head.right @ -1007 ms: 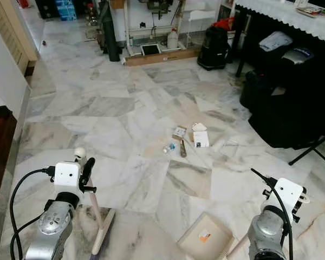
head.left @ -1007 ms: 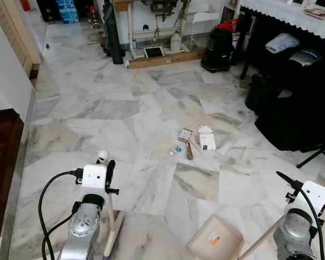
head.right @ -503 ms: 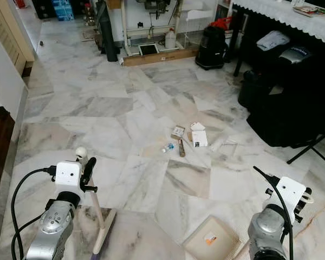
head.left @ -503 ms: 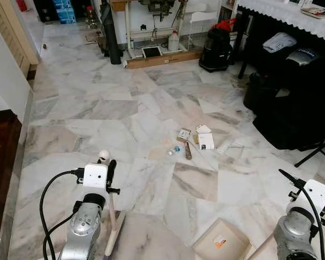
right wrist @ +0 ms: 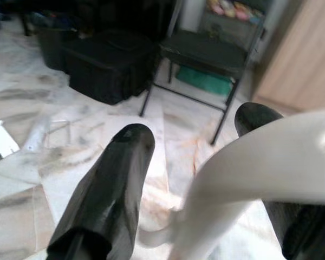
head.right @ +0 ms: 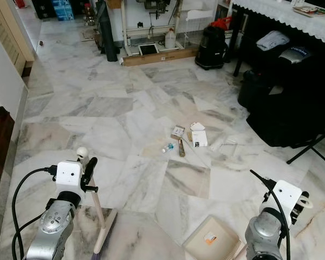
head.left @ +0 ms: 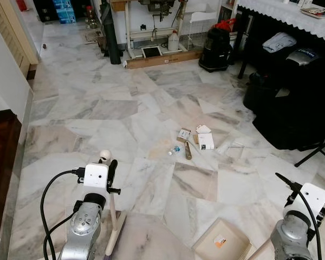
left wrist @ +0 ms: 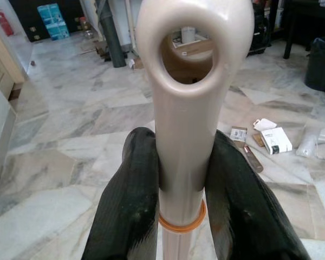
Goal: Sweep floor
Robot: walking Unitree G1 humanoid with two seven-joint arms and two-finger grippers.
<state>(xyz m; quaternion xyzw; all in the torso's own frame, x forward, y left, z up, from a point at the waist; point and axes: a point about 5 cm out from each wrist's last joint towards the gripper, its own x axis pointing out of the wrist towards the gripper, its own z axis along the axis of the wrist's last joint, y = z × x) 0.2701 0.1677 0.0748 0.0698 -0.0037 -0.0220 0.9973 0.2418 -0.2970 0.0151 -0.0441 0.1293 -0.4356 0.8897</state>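
**Grippers on broom and dustpan**

Left gripper (left wrist: 181, 179) clamps my broom (left wrist: 187, 119) near its looped top; its head rests on the floor (head.left: 124, 108) beside me. Right gripper (right wrist: 206, 162) straddles the dustpan (head.left: 222, 244) handle; whether it grips, I cannot tell. Litter (head.left: 192, 142) lies well ahead.

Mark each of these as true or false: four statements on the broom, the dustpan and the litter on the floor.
1. The left tool is shut on the beige plastic broom handle. True.
2. The beige square dustpan lies beside the litter pile. False: it sits near the robot, apart from the litter.
3. The small pile of litter lies on the marble floor, ahead of the robot. True.
4. The right tool is empty. False: it holds the curved white dustpan handle.
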